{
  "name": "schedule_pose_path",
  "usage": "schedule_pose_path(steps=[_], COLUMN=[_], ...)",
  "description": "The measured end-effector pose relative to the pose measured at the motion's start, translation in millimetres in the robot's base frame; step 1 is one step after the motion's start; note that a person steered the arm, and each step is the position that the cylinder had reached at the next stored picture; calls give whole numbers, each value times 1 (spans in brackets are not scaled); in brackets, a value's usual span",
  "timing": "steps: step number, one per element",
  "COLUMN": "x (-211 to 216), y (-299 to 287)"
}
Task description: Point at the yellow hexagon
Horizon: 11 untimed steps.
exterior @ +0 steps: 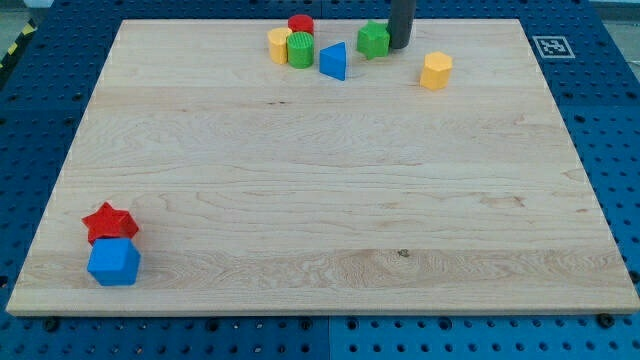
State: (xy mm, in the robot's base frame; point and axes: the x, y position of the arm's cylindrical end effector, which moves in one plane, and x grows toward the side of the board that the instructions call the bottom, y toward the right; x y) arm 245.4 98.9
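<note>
The yellow hexagon [436, 71] lies near the view's top, right of centre, alone on the wooden board [320, 200]. My tip [400, 45] is at the view's top, just right of a green block [374, 40] and up-left of the yellow hexagon, with a small gap between tip and hexagon. The rod runs up out of the frame.
Left of the green block lie a blue triangular block [334, 61], a green cylinder [300, 50], a red cylinder [301, 25] and a yellow round block [279, 45]. A red star [109, 221] and a blue block [114, 263] sit at the bottom left. A marker tag [551, 46] is at the top right corner.
</note>
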Motion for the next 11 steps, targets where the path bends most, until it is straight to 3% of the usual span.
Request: schedule_pose_path(steps=[3, 4, 5, 6, 7, 9, 11], x=[3, -5, -15, 25, 97, 102, 81], y=[-52, -23, 42, 88, 101, 89, 68])
